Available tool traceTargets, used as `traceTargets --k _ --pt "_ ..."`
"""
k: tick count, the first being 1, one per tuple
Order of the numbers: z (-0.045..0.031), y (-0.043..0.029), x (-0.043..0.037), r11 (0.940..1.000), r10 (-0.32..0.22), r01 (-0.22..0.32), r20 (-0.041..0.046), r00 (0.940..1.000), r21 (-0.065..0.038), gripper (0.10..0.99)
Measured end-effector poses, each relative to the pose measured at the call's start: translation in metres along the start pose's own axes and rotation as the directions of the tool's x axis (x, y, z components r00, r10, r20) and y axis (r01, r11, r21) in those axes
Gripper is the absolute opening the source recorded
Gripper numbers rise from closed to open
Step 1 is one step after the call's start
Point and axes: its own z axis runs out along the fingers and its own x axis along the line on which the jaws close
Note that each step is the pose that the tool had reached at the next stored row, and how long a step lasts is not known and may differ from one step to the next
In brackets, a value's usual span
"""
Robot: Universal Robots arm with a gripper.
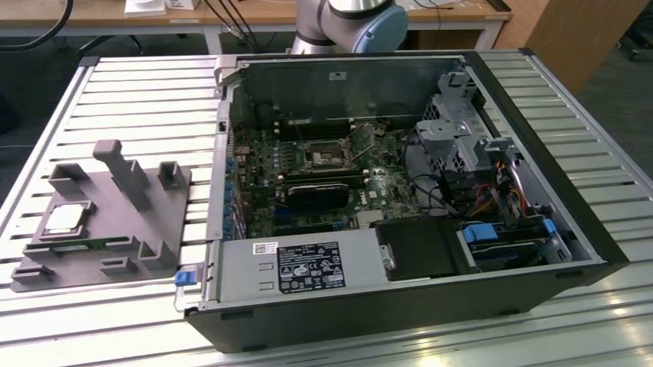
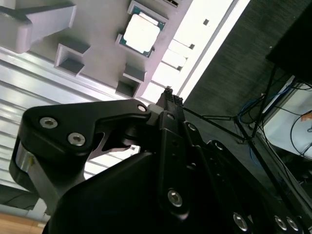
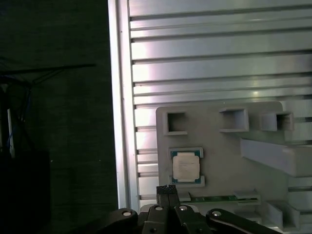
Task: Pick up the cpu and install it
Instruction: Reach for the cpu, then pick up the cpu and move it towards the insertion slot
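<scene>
The cpu (image 1: 66,218) is a small silvery square chip lying flat in a pocket of the grey fixture (image 1: 115,229) on the exterior view's left. Both wrist views look down on it from well above: the cpu (image 3: 185,166) and the cpu (image 2: 141,33) rest in the fixture (image 3: 219,141) with nothing touching them. My gripper (image 3: 166,188) hangs high over the fixture's edge, a short way off from the chip, its dark fingertips (image 2: 169,95) pressed together and holding nothing. The black-framed socket (image 1: 324,157) sits on the motherboard inside the open computer case (image 1: 571,229).
The case lies on its side on a slatted metal table (image 1: 143,99), with a power supply (image 1: 306,267) and drive cage (image 1: 459,122) inside. A green memory strip (image 3: 214,199) lies in the fixture beside the chip. The table edge (image 3: 119,97) drops to dark floor.
</scene>
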Motion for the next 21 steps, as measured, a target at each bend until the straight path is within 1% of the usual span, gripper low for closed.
traceTargets --k 8,10,15,16,21 --pt "0.001 0.0001 -0.0006 1.0 0.0 0.0 -0.0001 1.0 0.0 0.106" --pt "0.0011 0.0003 -0.0047 1.0 -0.003 0.003 -0.0007 1.0 0.001 0.106" --pt "0.0026 0.0015 -0.0211 1.0 -0.009 0.009 -0.0007 1.0 0.001 0.106" --pt "0.0029 0.0016 -0.0229 0.9999 -0.01 0.01 -0.0009 0.9999 0.001 0.106" --pt "0.006 0.0016 -0.0235 0.9999 -0.012 0.012 -0.0009 0.9999 0.001 0.106"
